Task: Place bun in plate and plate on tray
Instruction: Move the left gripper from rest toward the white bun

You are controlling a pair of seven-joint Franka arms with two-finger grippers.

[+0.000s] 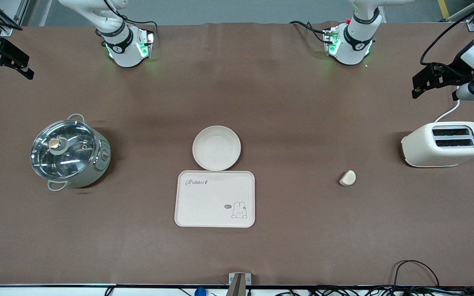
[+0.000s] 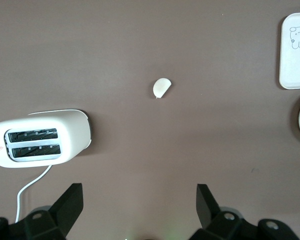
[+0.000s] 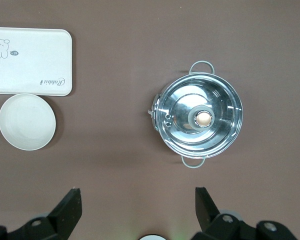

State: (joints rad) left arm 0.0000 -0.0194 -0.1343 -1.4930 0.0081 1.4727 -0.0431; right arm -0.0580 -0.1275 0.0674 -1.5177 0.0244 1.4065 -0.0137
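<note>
You had both grippers, left gripper (image 2: 137,210) and right gripper (image 3: 135,210), spread empty; the bun (image 1: 347,178), right of centre, looked light and soft, so pinch its rounded sides gently.

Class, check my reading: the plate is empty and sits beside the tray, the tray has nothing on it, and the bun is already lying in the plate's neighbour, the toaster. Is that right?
Not quite. The bun is not in the toaster; it lies on the bare table, apart from it, toward the tray. The front view shows this. The rest holds: the plate is empty beside the empty tray.
</note>
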